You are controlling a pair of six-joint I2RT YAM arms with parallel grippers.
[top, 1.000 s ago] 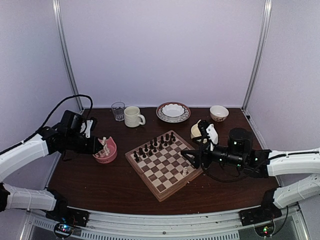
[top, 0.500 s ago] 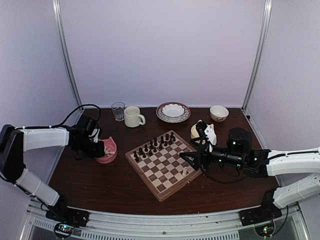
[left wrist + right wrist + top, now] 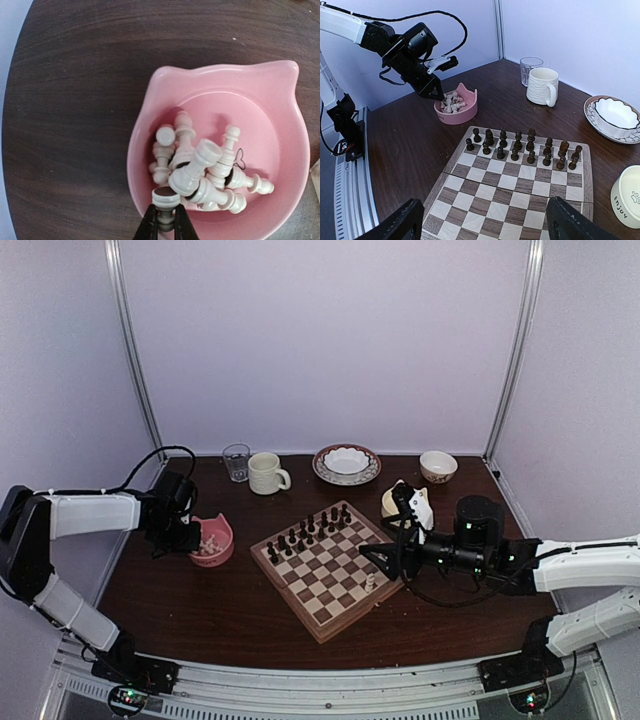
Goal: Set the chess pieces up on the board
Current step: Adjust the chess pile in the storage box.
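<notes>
The white chess pieces [image 3: 200, 170] lie heaped in the pink bowl [image 3: 220, 72], left of the board [image 3: 325, 575]. The left claw [image 3: 166, 222] is pinched tight on one white piece [image 3: 166, 196] there. It looks like the picking-up step. Next, lift it out and carry it over. The right claw [image 3: 485, 225] hangs wide open above the board, holding nothing.

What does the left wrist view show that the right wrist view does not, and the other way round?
Only left wrist: up close, the left claw shut on one cream piece. Only right wrist: the board, dark pieces, mug, glass, and the open right claw. Both: the pink bowl of cream pieces on the table.
</notes>
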